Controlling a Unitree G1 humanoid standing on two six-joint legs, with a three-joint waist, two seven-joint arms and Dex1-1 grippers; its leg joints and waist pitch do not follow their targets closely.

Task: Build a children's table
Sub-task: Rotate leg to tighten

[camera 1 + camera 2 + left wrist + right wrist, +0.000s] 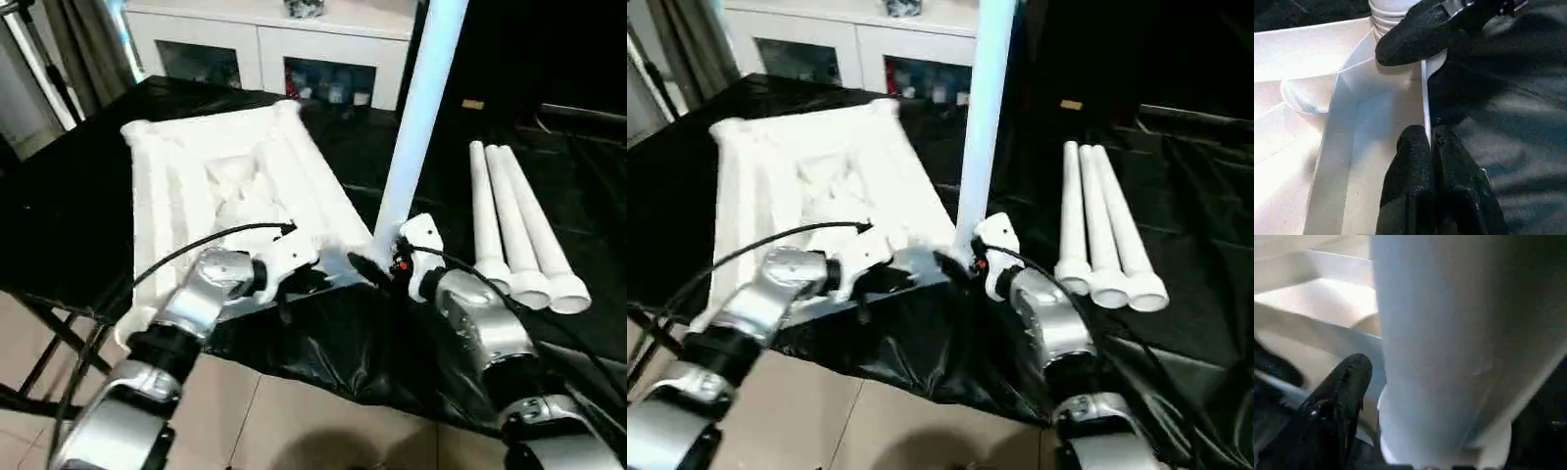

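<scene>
The children's table top (216,166) lies upside down, ribs up, on the black-draped table. One white leg (416,117) stands upright in its near right corner socket. My left gripper (294,279) is shut on the thin near rim of the top (1376,98); the left wrist view shows the rim running in between the two fingers. My right gripper (377,264) is at the foot of the upright leg (1449,333). One finger (1344,391) stands just beside the tube with a narrow gap, and the other is hidden behind it. Three more legs (514,225) lie side by side to the right.
A white glass-door cabinet (274,39) stands behind the table. The black cloth (333,343) hangs over the near edge, with tiled floor (294,421) below. Folding table legs (49,343) show at the lower left.
</scene>
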